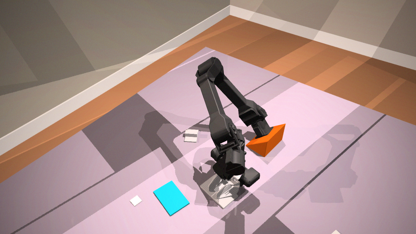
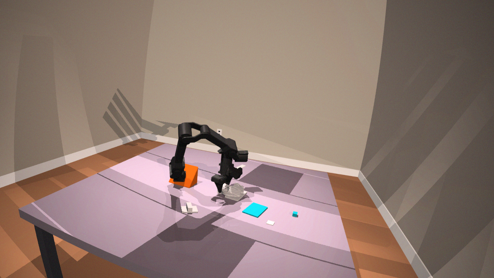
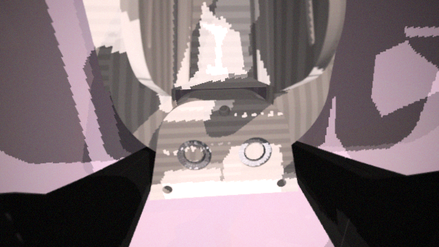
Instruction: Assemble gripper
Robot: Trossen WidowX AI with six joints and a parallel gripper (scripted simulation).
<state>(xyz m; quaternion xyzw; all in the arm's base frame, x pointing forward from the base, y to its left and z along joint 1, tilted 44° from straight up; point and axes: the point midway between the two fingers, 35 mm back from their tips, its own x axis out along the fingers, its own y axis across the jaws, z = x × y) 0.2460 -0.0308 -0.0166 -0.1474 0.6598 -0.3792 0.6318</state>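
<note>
Housing plate (image 3: pixel 224 171) is between the jaws (image 1: pixel 233 178) (image 2: pixel 224 187) (image 3: pixel 223 147), which are closed on its 2 sides. It's at the pale gripper base (image 1: pixel 222 203) (image 2: pixel 238 198); can't tell if it sits fully down. In the wrist view its rounded end points up the frame, toward the 2 curved pieces, and its straight edge faces down, nearly crosswise, slightly tilted. The 2 ringed holes line up crosswise, finger to finger; 3 small round holes, 1 near the rounded end, 2 near the straight edge. The curved pieces run lengthwise up the frame. In the top view they run toward lower left, 1 corner of the base pointing at the bottom. Gear teeth hidden.

No brand, label or writing readable.

Tabletop (image 1: pixel 314 116) (image 2: pixel 138 214) also has a cyan slab (image 1: pixel 171 197) (image 2: pixel 254 209), lying flat near the base, a small white tile (image 1: pixel 135 200) (image 2: pixel 270 222) beside it, and an orange wedge (image 1: pixel 271 139) (image 2: pixel 191 175) by the arm's foot.
</note>
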